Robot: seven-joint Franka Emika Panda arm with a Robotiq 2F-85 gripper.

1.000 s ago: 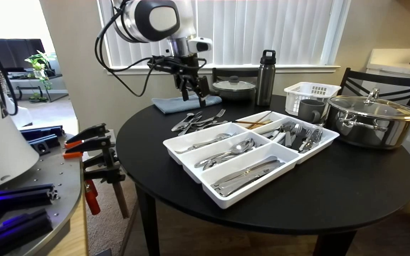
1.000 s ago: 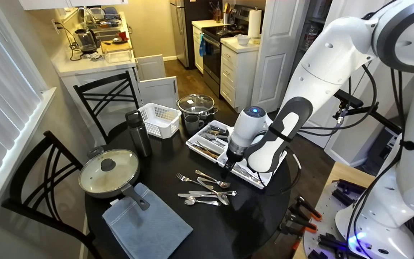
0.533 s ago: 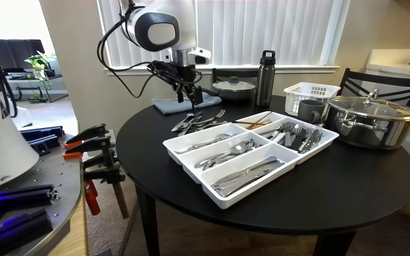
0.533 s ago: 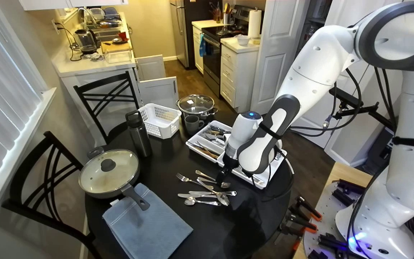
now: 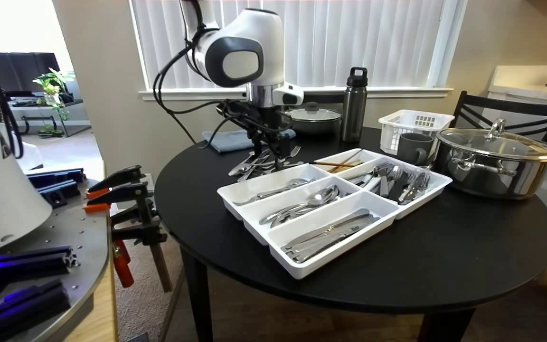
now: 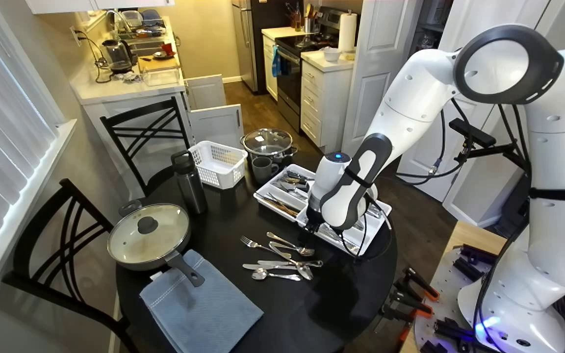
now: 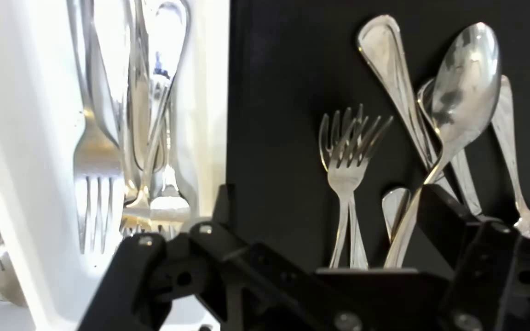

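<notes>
Black gripper (image 7: 328,202): fingers spread wide apart, and I see nothing pinched between them. Over the last second it has come down nearer the table (image 7: 283,115); whether a fingertip touches anything, I can't tell from my feed.
Paired forks (image 7: 347,177): crossed on the table, tines towards 12 o'clock in the wrist view, showing between my two fingers. They haven't shifted during the descent, so I judge the work is at the reaching stage, no piece lifted.
Large spoon (image 7: 466,85): bowl between 1 and 2 o'clock from the finger gap, stem slanting down to the left, laid across what look like knife handles (image 7: 387,59).
White cutlery tray (image 7: 213,119): its wall stands at 9 to 10 o'clock from the gap, close to one finger as this camera sees it; the compartment there holds more forks (image 7: 98,158).
Blue towel (image 6: 209,309): folded, 8 o'clock from the gripper in an exterior view; the lidded frying pan (image 6: 167,235), at 9, has its handle reaching over it.
Steel bottle (image 6: 192,189): upright at 10 o'clock, with the white plastic basket (image 6: 212,175) beyond it.
Grey mug (image 6: 262,170): 11 o'clock, just in front of the glass-lidded pot (image 6: 265,142).
Kitchen range (image 6: 288,73): well beyond the table, about 12 o'clock.
</notes>
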